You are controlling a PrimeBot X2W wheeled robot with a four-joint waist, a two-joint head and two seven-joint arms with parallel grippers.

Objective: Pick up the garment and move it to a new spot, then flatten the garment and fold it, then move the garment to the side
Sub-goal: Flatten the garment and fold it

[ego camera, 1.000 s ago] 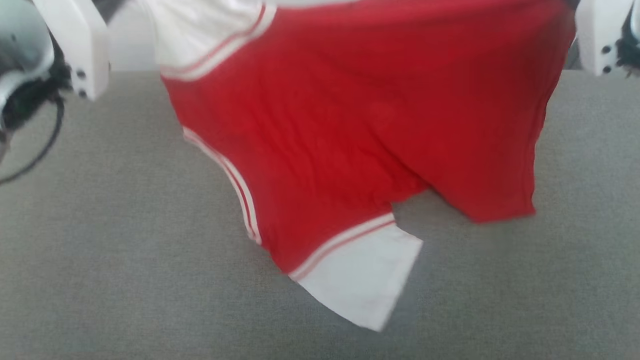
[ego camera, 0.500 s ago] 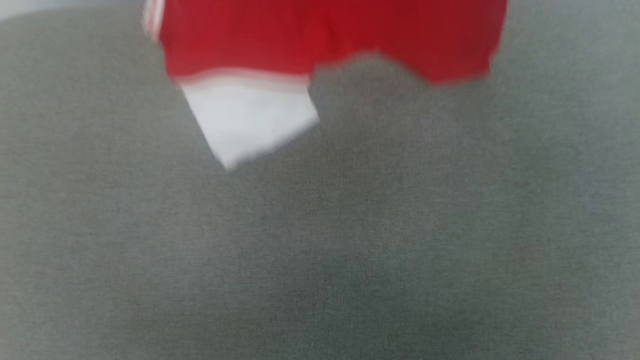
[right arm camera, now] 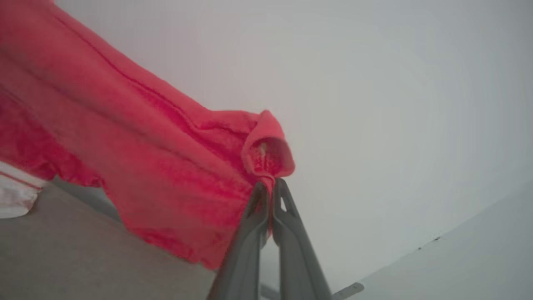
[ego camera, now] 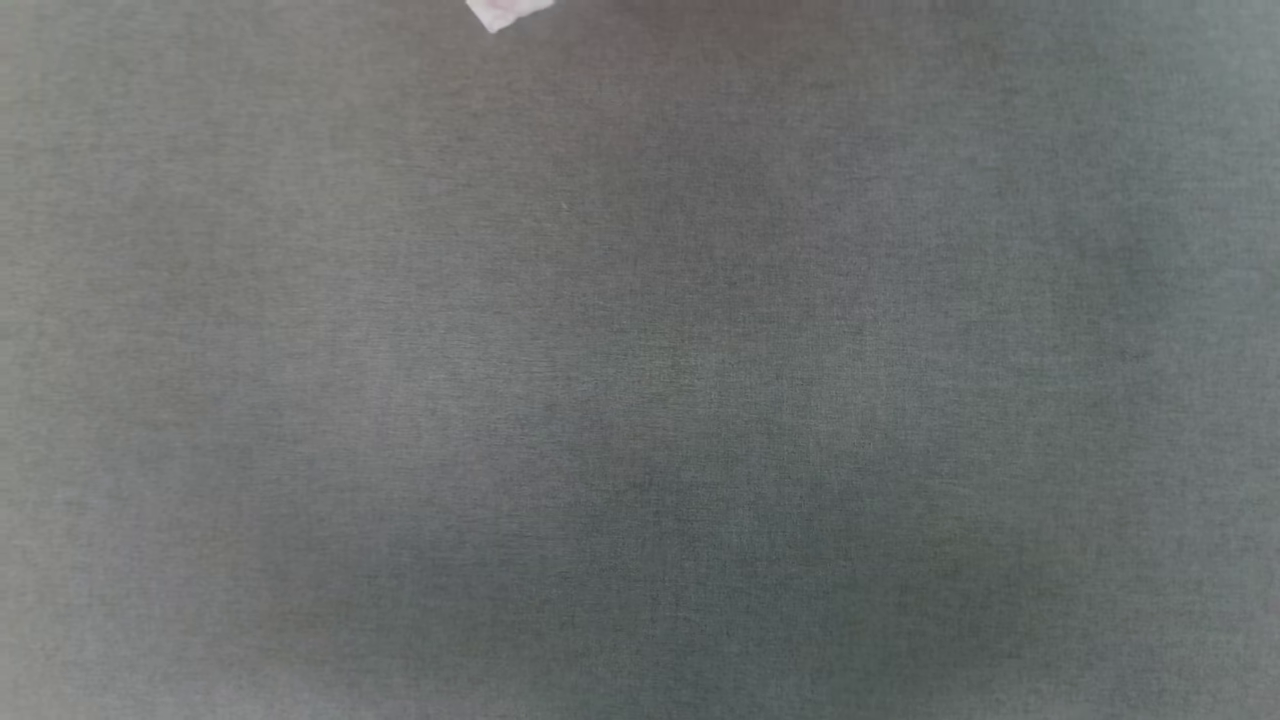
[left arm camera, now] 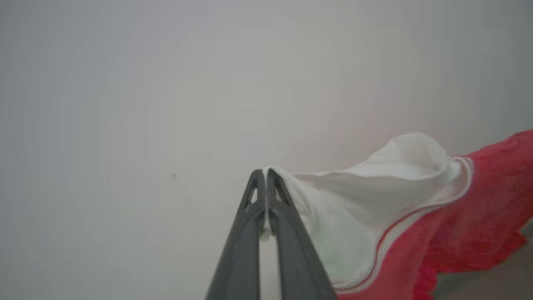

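Observation:
The garment hangs in the air between my two grippers, above the grey cloth surface. In the left wrist view my left gripper (left arm camera: 265,171) is shut on the edge of a white sleeve (left arm camera: 366,196), and the red body (left arm camera: 479,216) with striped trim trails off to the right. In the right wrist view my right gripper (right arm camera: 270,183) is shut on a bunched red corner of the garment (right arm camera: 158,162), which spreads away to the left. In the head view, a white tip of the garment (ego camera: 505,12) pokes in at the top edge.
A grey fabric-covered table (ego camera: 640,400) spreads across the head view. The table (right arm camera: 62,258) lies below the hanging garment in the right wrist view. A pale wall (left arm camera: 166,83) stands behind both grippers.
The garment has slid up and out of the head view, from hanging across its upper half to a mere white tip at the top edge; the whole picture has shifted, so the camera has moved.

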